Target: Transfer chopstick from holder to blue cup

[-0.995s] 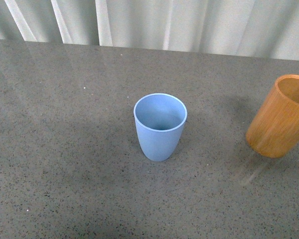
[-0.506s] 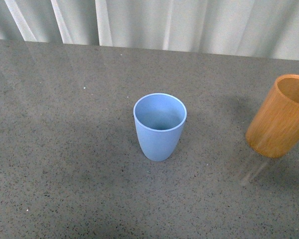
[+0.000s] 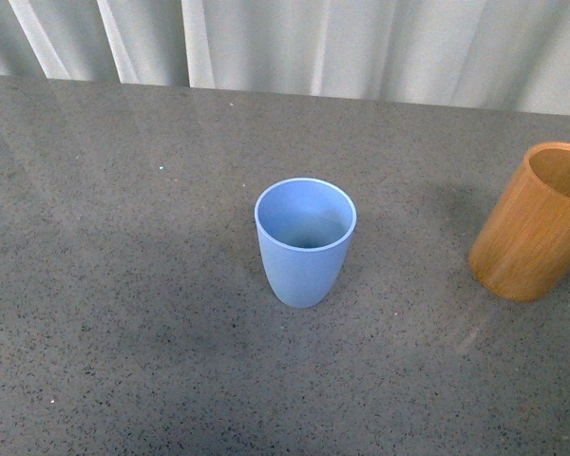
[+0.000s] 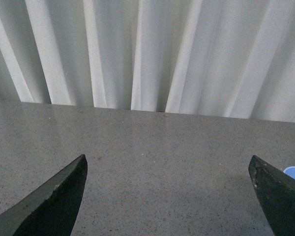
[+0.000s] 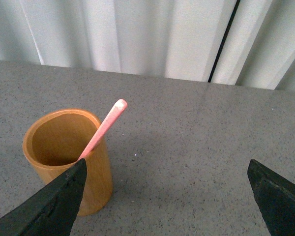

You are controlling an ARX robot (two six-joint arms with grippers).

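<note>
The chopstick (image 5: 104, 129) is leaning in the holder (image 5: 99, 177), the cup (image 3: 304, 256) is standing well apart on the worktop (image 3: 123, 237), and the 2 arms' jaws are hovering spread wide.

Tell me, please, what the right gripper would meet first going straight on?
Ahead of the right gripper lies just table, then the curtain; the holder with the chopstick sits off to one side, though depth is unclear.

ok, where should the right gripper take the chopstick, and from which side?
Grip the chopstick on its bare upper stretch, just below the wide flat end and clear of the holder. It leans on the rim and only that part sticks out. Probably come from above with the open right gripper, jaws straddling the shaft.
</note>
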